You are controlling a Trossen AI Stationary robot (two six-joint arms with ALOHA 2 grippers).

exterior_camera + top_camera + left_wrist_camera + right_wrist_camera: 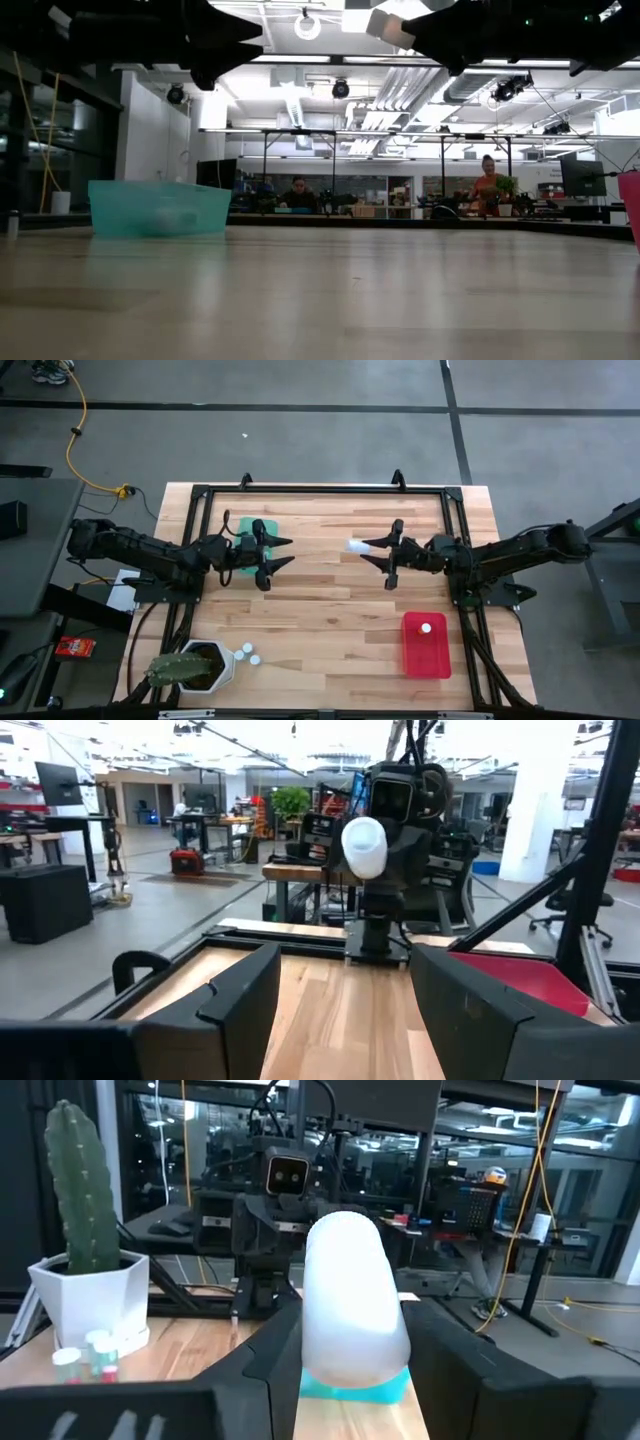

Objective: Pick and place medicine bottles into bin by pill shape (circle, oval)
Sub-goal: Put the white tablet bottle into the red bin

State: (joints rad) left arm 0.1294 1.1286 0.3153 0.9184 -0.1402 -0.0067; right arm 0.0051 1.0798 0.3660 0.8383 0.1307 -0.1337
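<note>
My right gripper [378, 552] is over the table's middle, high above the wood, shut on a medicine bottle [355, 546] that also shows in the right wrist view [350, 1295] and the left wrist view [365, 845]. My left gripper [282, 553] faces it from the left, open and empty, beside and above the teal bin [240, 530]. One bottle [425, 627] lies in the red bin [426, 655]. Two or three more bottles [250, 654] stand on the wood beside the cactus pot [205, 665]. My right gripper pinches the bottle's pale body [345, 1350] between its two fingers, coming level from the table's right side. The bottle lies along the fingers and sticks out past their ends toward the left arm. It is lifted clear of the table, about level.
The white hexagonal pot with the green cactus [85, 1190] stands at the near left corner. A black frame [330, 490] runs around the table's edges. Bare wood [330, 620] lies between the two bins. People sit at desks in the room behind [300, 192].
</note>
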